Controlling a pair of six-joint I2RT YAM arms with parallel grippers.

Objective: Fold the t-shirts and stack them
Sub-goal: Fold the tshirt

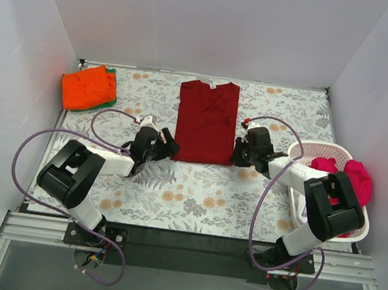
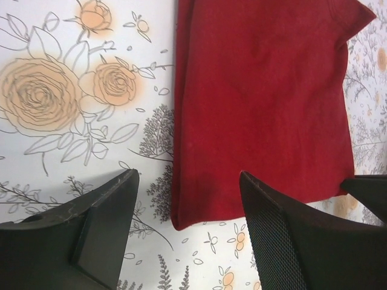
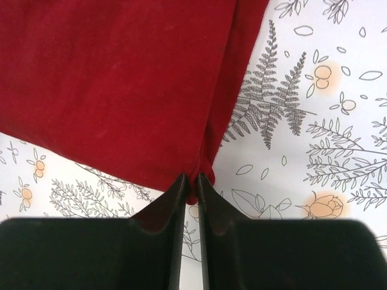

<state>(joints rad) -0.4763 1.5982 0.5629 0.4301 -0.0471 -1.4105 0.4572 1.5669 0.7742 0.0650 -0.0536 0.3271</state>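
Pincers first: R gripper [image 3: 190, 181] is clamped shut on the near-right hem corner of the crimson tee [image 1: 206, 121], with cloth nipped between its jaws. L gripper [image 2: 186, 178] stands spread wide, straddling the near-left hem corner, nothing pinched. Crimson tee is the largest item and the ref. point: it lies flat mid-table [image 1: 194, 195], collar at the far end, as a narrow straight-sided strip, so the sides appear folded in; judged approx. half folded, with the hem-to-collar fold not yet made. Basket [image 1: 308, 149] sits right of the crimson tee, just beyond the R arm, and holds a crumpled pink tee [image 1: 358, 177], unfolded; a white tee can't be confirmed, as that part is hidden by the arm. Orange tee [image 1: 87, 87] lies well left of the crimson tee at the far-left corner, folded, on top of a green tee [image 1: 112, 77] of which only an edge shows; that stack counts as two done. Assessment: two stacked, one in hand, at least one waiting. Outstanding: L grip on its corner, lengthwise fold, transfer to stack, then basket contents.
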